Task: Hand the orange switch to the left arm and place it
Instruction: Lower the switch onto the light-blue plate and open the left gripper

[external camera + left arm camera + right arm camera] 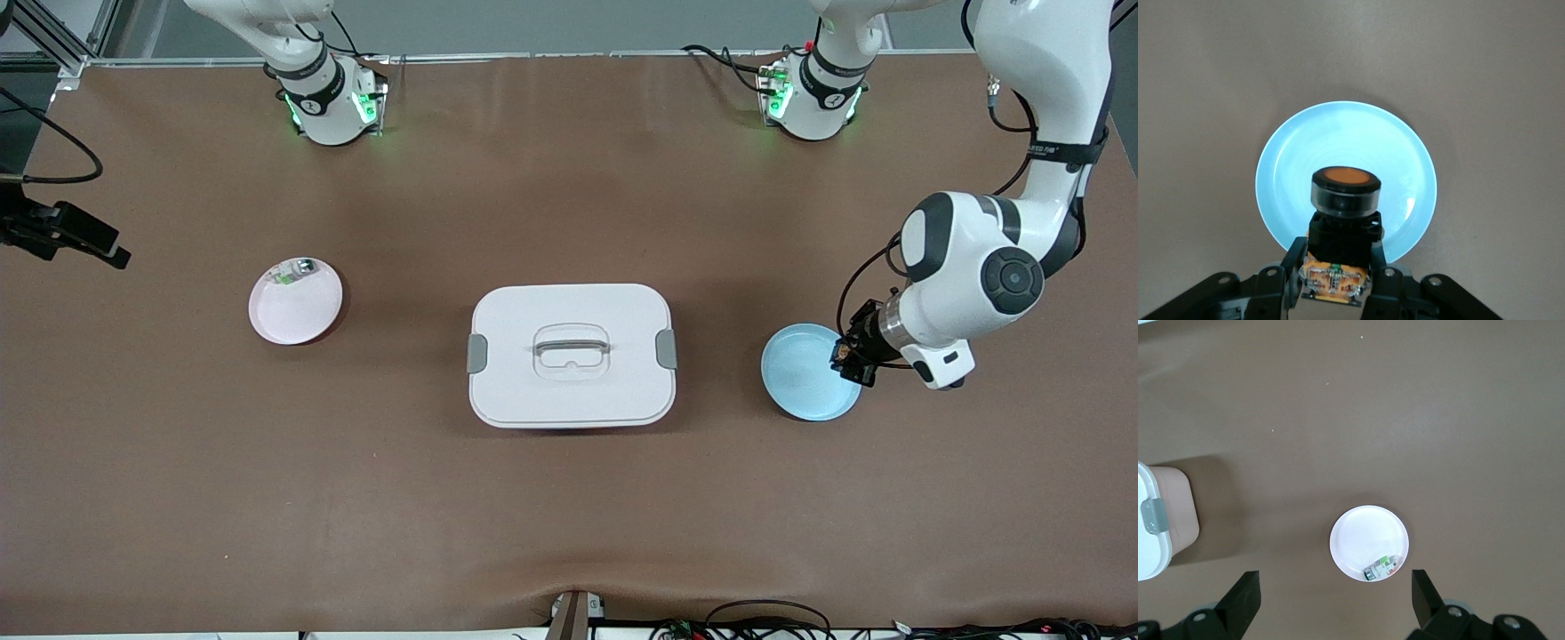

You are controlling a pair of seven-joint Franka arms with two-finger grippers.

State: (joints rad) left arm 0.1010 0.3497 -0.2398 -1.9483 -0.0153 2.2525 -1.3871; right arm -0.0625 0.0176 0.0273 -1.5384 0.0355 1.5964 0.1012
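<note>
Orange switch [1341, 220] sits clamped in the left gripper [1338, 280], hanging over the blue plate [1405, 160] toward the left arm's end of the table. White box [571, 356] lies mid-table with its latches closed. The right gripper [1335, 600] is spread wide with nothing in it, high over the pink plate [1358, 537] holding a green-and-silver part [1380, 569]. No writing is legible anywhere.

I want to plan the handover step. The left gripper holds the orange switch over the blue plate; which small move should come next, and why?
Probably lower the left gripper, shut on the orange switch, straight down toward the blue plate. The white box lies between it and the pink plate, where the open right gripper hovers, but the switch is to be set down on the blue plate right beneath it.
</note>
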